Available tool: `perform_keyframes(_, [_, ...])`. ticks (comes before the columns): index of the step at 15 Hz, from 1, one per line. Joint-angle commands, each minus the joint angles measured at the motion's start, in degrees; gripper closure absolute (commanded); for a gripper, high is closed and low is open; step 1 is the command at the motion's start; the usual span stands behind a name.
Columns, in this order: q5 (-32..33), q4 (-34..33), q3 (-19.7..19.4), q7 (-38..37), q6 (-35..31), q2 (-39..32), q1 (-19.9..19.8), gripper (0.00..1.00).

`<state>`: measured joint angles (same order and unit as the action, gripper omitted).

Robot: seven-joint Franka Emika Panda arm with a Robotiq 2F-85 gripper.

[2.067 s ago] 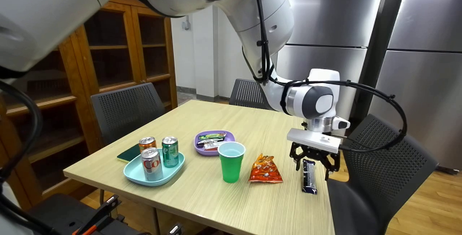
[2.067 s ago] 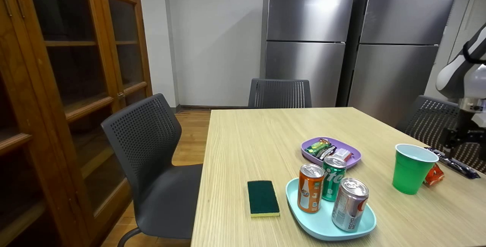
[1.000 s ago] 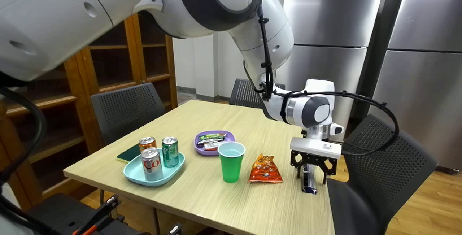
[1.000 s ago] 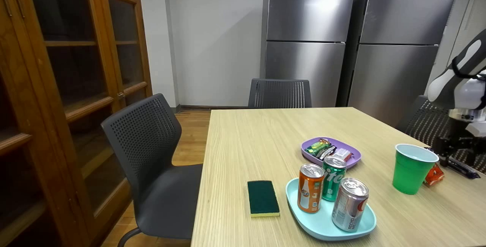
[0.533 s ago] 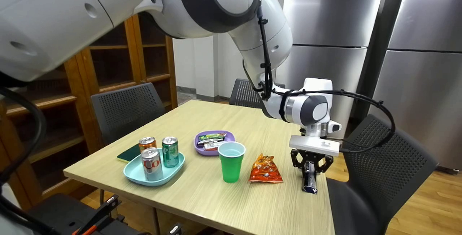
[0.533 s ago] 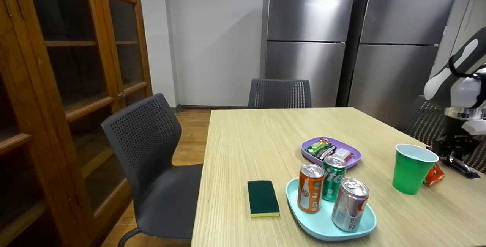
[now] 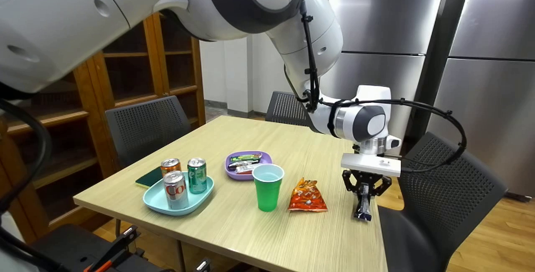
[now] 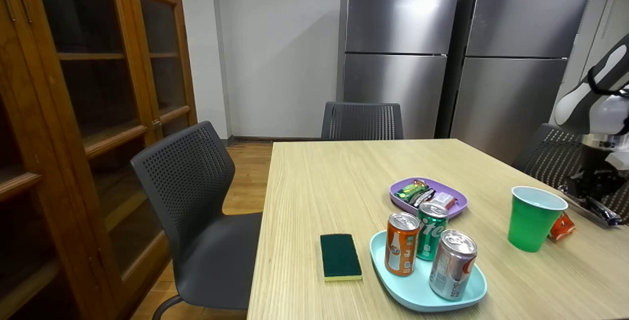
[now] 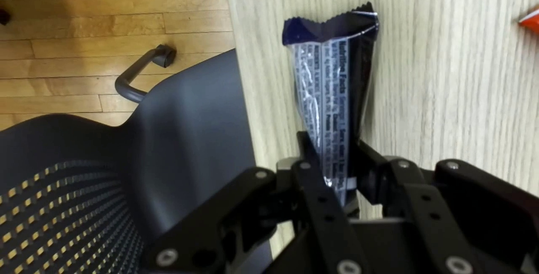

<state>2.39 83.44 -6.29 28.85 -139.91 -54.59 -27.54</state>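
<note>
Gripping a bar (image 9: 332, 93), the claw (image 9: 331, 143) points down near an edge of the counter (image 7: 250, 138), its two sides clamped on the wrapped length. In the wrist view a purple crimped end (image 9: 309, 32) sticks out past the claw, printed side up. Whether the bar touches the counter is hard to tell. Near the claw lies a bag (image 7: 308, 197), orange and red; a green cup (image 7: 268, 192) stands upright a little further from it. Well apart from the claw sit a purple dish (image 8: 460, 203) of wrapped snacks (image 8: 423, 197) and a blue tray (image 8: 408, 291) with an orange can (image 8: 402, 246), a green can (image 8: 431, 234) and a silver can (image 8: 453, 266), all upright. Farther from the claw than the cup lies a sponge (image 8: 341, 257). Past the counter's edge, beside the claw, stands a chair (image 9: 189, 139).
</note>
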Motion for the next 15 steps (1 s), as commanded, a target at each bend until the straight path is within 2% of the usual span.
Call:
perform_keyframes(1, [0.5,3.8,2.1,3.9,1.4,5.6,-0.9,0.94])
perform_keyframes(9, [-2.2,12.1,6.7,6.3,2.0,14.7,0.4,0.94])
perform_keyframes(15, [-3.5,18.6,8.7,5.9,1.9,20.4,3.4,0.94])
